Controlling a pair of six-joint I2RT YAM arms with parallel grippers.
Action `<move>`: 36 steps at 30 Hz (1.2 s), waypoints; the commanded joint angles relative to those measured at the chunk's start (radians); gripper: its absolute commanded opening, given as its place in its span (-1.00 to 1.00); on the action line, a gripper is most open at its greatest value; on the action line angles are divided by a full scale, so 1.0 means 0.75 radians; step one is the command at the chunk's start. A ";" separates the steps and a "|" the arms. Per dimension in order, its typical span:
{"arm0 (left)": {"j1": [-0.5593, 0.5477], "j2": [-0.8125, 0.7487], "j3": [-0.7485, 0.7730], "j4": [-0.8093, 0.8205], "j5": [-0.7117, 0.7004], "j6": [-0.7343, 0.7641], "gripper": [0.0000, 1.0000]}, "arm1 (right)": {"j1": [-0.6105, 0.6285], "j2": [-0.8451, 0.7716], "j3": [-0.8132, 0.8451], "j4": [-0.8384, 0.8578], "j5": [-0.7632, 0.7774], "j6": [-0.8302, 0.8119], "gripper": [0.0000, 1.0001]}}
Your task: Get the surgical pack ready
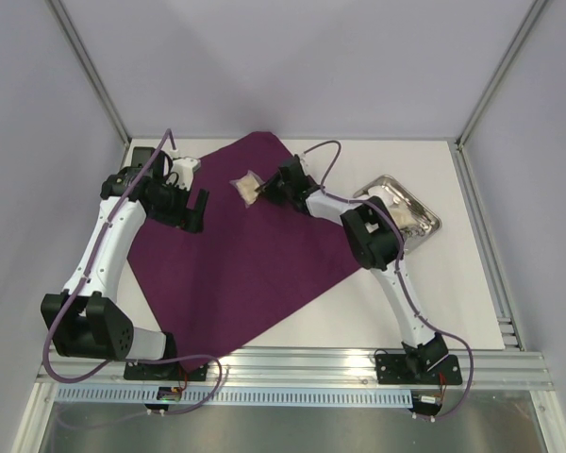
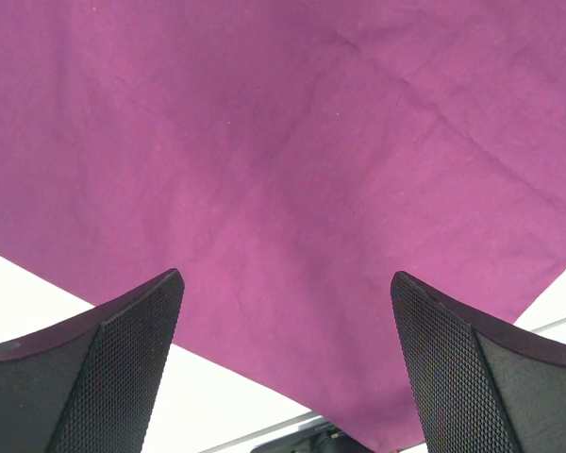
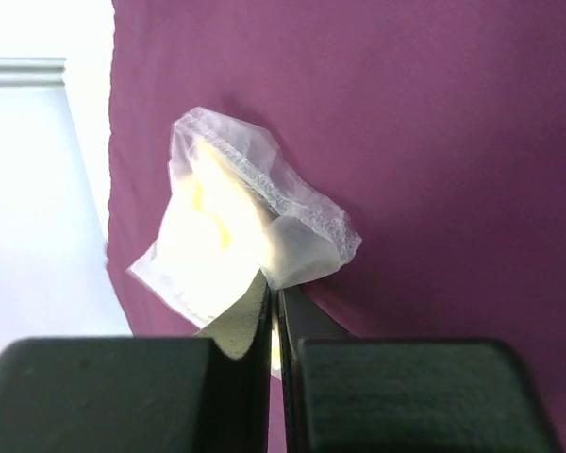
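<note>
Surgical pack in preparation: the dark-purple cloth [image 1: 236, 274] lies spread cornerwise on the white bench [image 1: 340, 316], its near corner pointing toward my arm bases and its far corner toward the back wall. Over the cloth's left part my left end effector [image 1: 196, 212] hovers released, spread wide with nothing between its two sides. Its wrist view shows faintly creased cloth [image 2: 283, 142] beneath, with white bench past its edges.

Farther back, near the far corner, my right end effector [image 3: 274, 294] is clenched on one corner of a tan packet [image 3: 228, 222], a crinkled clear wrapper over a pale yellow-white pad. I cannot tell whether the packet [image 1: 248, 186] touches the cloth or hangs just above it.

The grip takes only a thin bit of film, so I judge the packet could slip out, or swing and land askew near the cloth's edge, which runs just beside it. Dragging it across could also ruck the cloth.

To the right, off the cloth, the shiny steel tray [image 1: 391, 186] sits on bare bench. It holds pale contents and is partly hidden behind my right arm. I cannot make out any forceps.
</note>
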 commanded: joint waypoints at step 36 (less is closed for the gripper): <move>0.005 -0.067 -0.049 0.031 0.136 0.083 1.00 | -1.283 -1.331 -1.352 -0.362 -0.502 -1.013 -0.99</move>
